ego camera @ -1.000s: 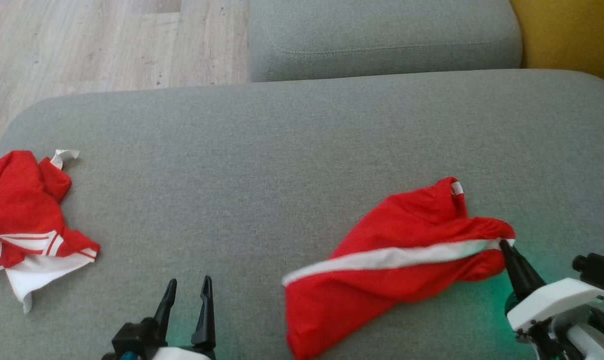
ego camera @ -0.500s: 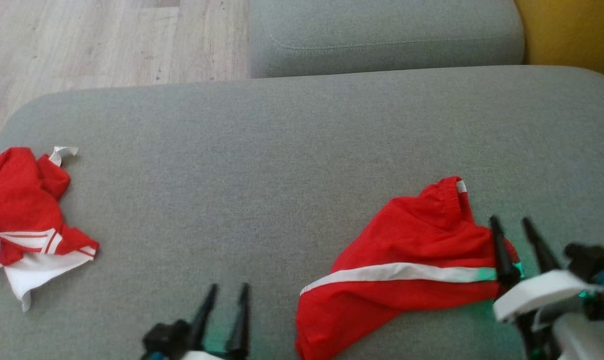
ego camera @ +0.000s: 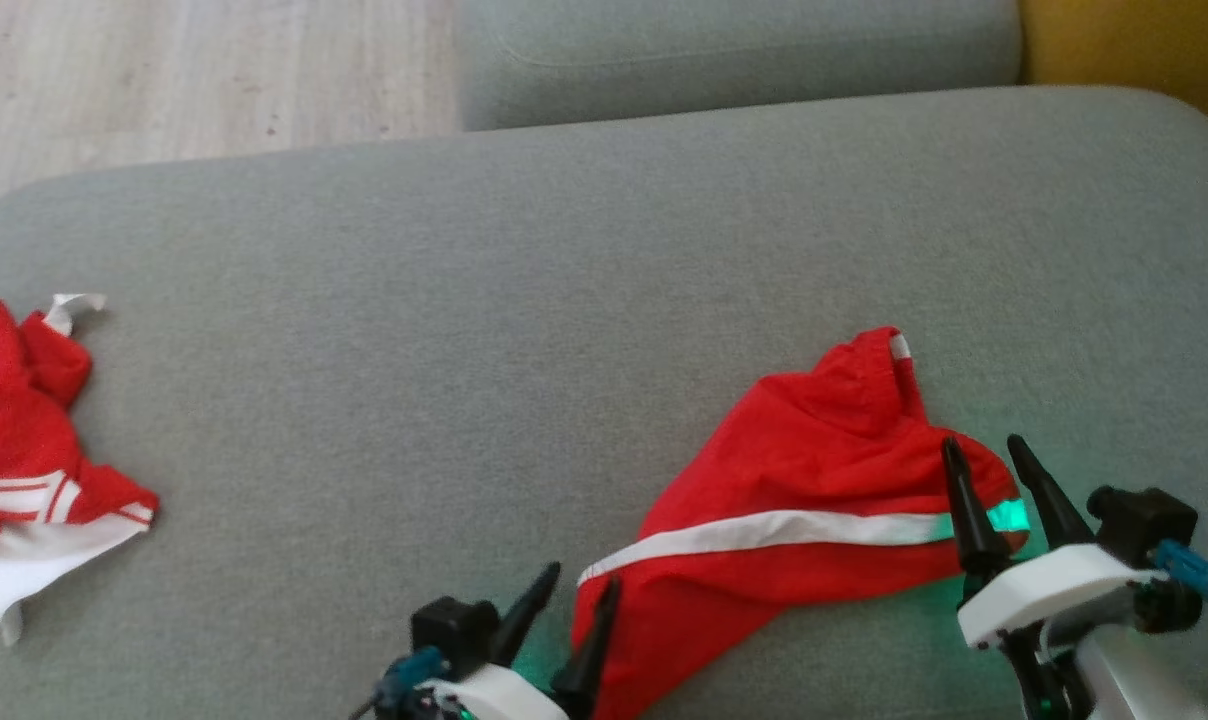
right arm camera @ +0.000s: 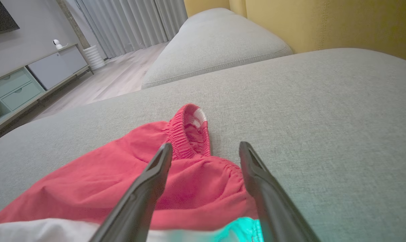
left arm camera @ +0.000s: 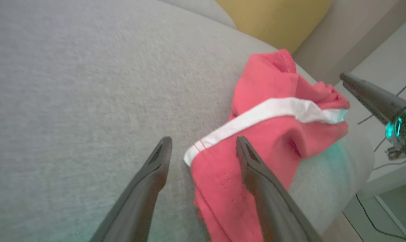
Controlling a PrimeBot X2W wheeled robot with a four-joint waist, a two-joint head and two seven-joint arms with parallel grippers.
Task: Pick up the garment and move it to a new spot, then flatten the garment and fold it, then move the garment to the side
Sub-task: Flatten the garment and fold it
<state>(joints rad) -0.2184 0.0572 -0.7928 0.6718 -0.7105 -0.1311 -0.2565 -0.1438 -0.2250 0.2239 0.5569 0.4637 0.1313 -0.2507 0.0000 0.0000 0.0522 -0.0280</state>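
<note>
Grey sofa (ego camera: 464,300), red shorts (ego camera: 814,470) w/ btm corner cut off.

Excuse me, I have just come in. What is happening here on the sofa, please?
A two-armed robot is working on a red garment with a white stripe, which lies crumpled on the grey sofa cushion. Its left hand is open at the garment's near corner, where the stripe ends. Its right hand is open over the elastic end. Neither hand grips the cloth yet. Another red and white garment lies apart, far to the left.
</note>
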